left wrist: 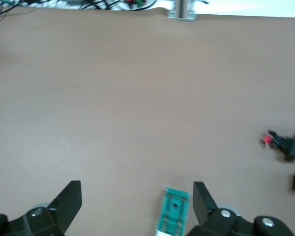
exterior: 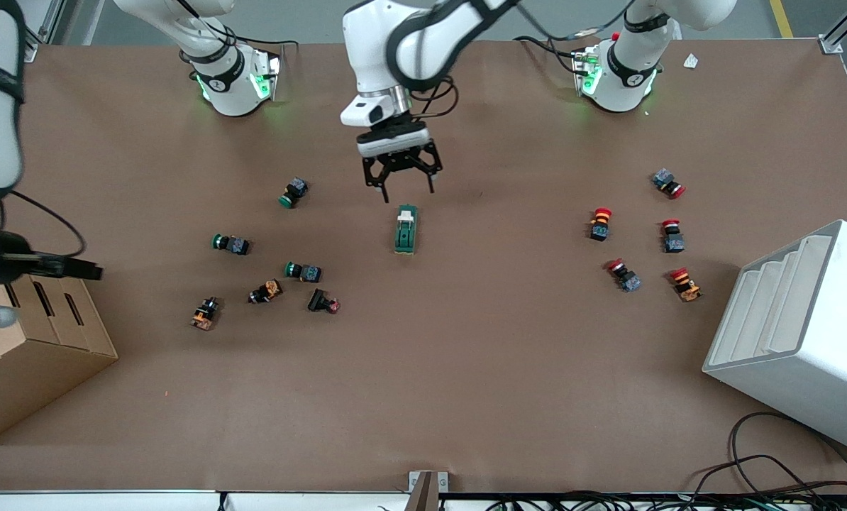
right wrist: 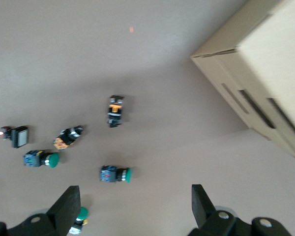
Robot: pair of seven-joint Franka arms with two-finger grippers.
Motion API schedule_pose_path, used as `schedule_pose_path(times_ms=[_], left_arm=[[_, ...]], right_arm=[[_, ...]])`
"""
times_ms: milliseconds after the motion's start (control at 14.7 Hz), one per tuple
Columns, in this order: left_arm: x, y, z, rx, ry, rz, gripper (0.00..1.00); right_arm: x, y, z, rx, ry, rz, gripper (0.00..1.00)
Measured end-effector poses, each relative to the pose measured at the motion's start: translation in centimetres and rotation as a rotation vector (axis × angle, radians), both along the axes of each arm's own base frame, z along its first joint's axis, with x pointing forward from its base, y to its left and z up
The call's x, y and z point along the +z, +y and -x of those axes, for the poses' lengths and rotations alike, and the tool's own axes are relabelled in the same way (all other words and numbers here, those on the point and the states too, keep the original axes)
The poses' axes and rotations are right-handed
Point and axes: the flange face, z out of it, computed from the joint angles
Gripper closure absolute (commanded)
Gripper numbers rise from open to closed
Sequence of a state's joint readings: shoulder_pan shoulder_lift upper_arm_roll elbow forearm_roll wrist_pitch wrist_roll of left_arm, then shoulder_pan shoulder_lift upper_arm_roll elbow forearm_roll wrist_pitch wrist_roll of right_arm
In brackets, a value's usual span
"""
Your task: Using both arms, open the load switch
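Observation:
The load switch (exterior: 406,229), a dark green oblong block with a white toggle at the end farther from the front camera, lies flat in the middle of the table. My left gripper (exterior: 408,191) hangs open well above the table over the toggle end. In the left wrist view the load switch (left wrist: 173,211) lies close to one finger of the left gripper (left wrist: 137,186), not touching it. My right gripper (exterior: 90,270) is up over the cardboard box (exterior: 33,341) at the right arm's end. In its wrist view the right gripper (right wrist: 135,189) is open and holds nothing.
Green, orange and red-tipped push-buttons (exterior: 303,271) lie scattered between the load switch and the cardboard box; a green one (right wrist: 115,174) shows under the right gripper. Red push-buttons (exterior: 599,223) lie toward the left arm's end, near a white stepped bin (exterior: 806,333).

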State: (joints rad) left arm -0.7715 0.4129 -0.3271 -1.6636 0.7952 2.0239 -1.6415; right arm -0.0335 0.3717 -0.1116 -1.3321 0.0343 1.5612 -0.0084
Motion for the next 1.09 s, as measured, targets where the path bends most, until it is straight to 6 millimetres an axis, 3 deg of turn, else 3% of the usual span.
schedule_pose_path(times_ms=[272,544,816,1088], left_arm=[[9.5,9.6,-8.5,0.089,0.158,0.011,0.00],[16.7,20.4,-14.9,0.019,0.319,-0.085,0.00],[20.9,31.8,-19.5,-0.018,0.419,0.040,0.00],[23.7,40.7,-20.8,-0.148,0.451,0.067,0.00]], right_arm=[[2.6,0.2,-0.3,0.019,-0.056,0.041,0.00],[3.6,0.8,-0.5,0.029,-0.079,0.041,0.00],[3.6,1.9,-0.7,0.044,-0.080,0.034,0.00],[3.9,3.0,-0.5,0.062,-0.069,0.029,0.00]])
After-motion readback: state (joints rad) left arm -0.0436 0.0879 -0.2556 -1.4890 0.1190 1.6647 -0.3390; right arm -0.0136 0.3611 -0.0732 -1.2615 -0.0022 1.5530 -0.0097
